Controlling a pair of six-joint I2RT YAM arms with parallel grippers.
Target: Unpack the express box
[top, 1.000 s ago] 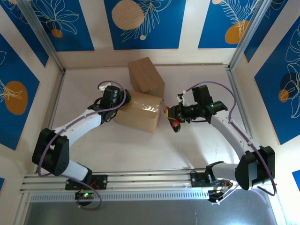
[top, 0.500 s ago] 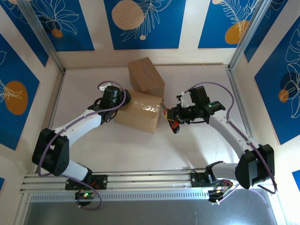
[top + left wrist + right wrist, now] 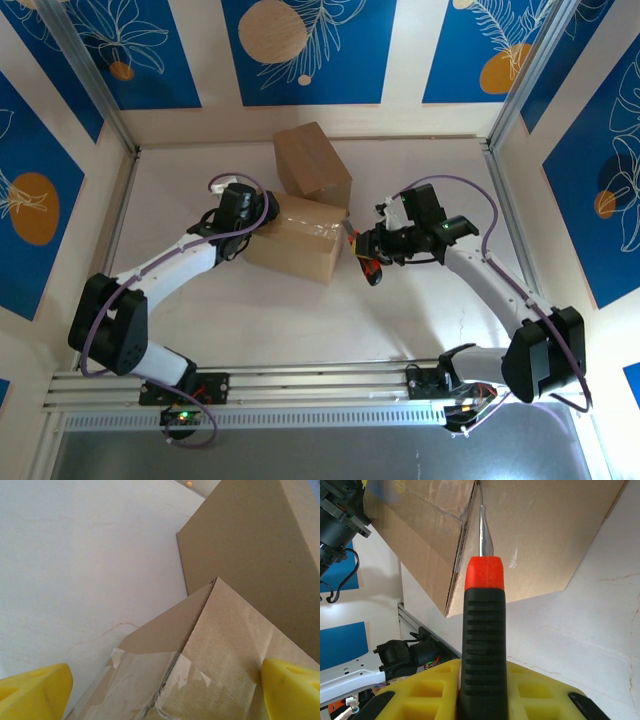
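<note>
The right tool (image 3: pixel 480 682) is clamped on the black ribbed handle of a utility knife, whose flat blade (image 3: pixel 483 527) points straight at the vertical seam on the near-right end of the express box (image 3: pixel 298 240). Over the last second this arm has crept a little downward, and the tip now sits at the seam. I judge that the cut or pry along the taped join is about to start. The left tool (image 3: pixel 258 212) has not moved. Its jaws are wide apart over the box's left top, above the torn clear tape (image 3: pixel 145 677), and grip nothing; whether they press on the cardboard I cannot tell. The box lies near the middle of the desk (image 3: pixel 420 320), with its far corner touching a second box (image 3: pixel 312 165) that stands against the far edge. That leaves it little room to slide away from the blade. Bare desk lies open toward the right edge and the near edge, so the right arm has room to draw back or sweep along the seam.
</note>
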